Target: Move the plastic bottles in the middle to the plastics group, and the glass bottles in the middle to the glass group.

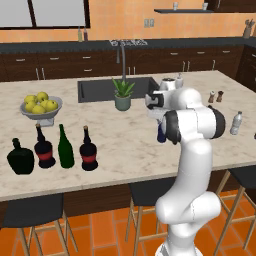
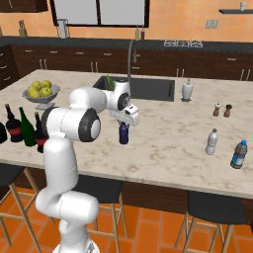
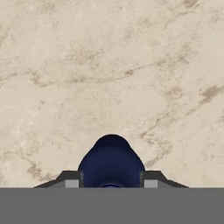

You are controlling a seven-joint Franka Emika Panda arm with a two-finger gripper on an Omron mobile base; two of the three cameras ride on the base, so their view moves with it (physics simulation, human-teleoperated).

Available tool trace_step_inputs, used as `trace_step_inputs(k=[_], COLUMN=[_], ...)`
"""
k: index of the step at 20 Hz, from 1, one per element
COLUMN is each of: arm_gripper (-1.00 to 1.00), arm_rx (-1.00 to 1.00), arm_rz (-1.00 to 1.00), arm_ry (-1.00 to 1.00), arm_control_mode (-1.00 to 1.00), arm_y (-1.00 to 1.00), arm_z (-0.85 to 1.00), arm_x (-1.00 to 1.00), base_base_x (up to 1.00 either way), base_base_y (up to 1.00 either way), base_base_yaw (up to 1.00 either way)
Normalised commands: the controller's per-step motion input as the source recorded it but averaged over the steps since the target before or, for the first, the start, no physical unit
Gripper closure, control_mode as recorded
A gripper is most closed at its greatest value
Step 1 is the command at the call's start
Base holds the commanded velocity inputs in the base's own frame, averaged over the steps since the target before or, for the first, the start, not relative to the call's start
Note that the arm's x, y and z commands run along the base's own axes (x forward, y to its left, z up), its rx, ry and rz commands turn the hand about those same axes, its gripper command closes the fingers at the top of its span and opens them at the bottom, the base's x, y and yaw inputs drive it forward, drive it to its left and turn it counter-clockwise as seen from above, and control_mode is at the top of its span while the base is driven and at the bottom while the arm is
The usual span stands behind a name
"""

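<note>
The small dark-blue bottle (image 2: 123, 134) stands on the marble counter mid-island. My gripper (image 2: 124, 120) comes down over its top. In the hand view the bottle (image 3: 111, 164) sits between both fingertips (image 3: 72, 182), which press its sides, so the gripper (image 3: 111, 183) is shut on it. From the left base view the bottle (image 1: 160, 135) peeks out behind my forearm. The clear pale-capped bottle (image 2: 212, 142) stands far right. At the left stand the squat black-green flask (image 1: 20, 157), a red-labelled bottle (image 1: 44, 148), the tall green bottle (image 1: 65, 148) and another red-labelled bottle (image 1: 88, 151).
A fruit bowl of lemons (image 1: 41, 106) sits behind the left bottles. A sink (image 1: 100, 89) and a potted plant (image 1: 122, 95) lie behind the arm. Salt and pepper shakers (image 2: 221, 109) and a blue labelled bottle (image 2: 238, 154) stand at the right. Stools line the near edge.
</note>
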Motion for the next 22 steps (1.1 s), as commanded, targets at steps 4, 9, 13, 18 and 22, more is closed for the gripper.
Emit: trace_step_inputs(k=[4,9,13,18,22], arm_gripper=[1.00,1.00,1.00,1.00,1.00], arm_rx=[0.00,0.00,0.00,0.00,0.00], arm_rz=[0.00,0.00,0.00,-0.01,-0.01], arm_ry=[0.00,0.00,0.00,0.00,0.00], arm_control_mode=[-1.00,-1.00,-1.00,-1.00,-1.00], arm_y=[-0.65,-0.88,-0.98,-1.00,-1.00], arm_z=[0.24,0.15,0.10,0.02,0.00], arm_x=[-0.42,-0.62,-0.58,-0.44,-0.23], base_base_x=[0.00,0.00,0.00,0.00,0.00], base_base_y=[0.00,0.00,0.00,0.00,0.00], base_base_yaw=[0.00,0.00,0.00,0.00,0.00])
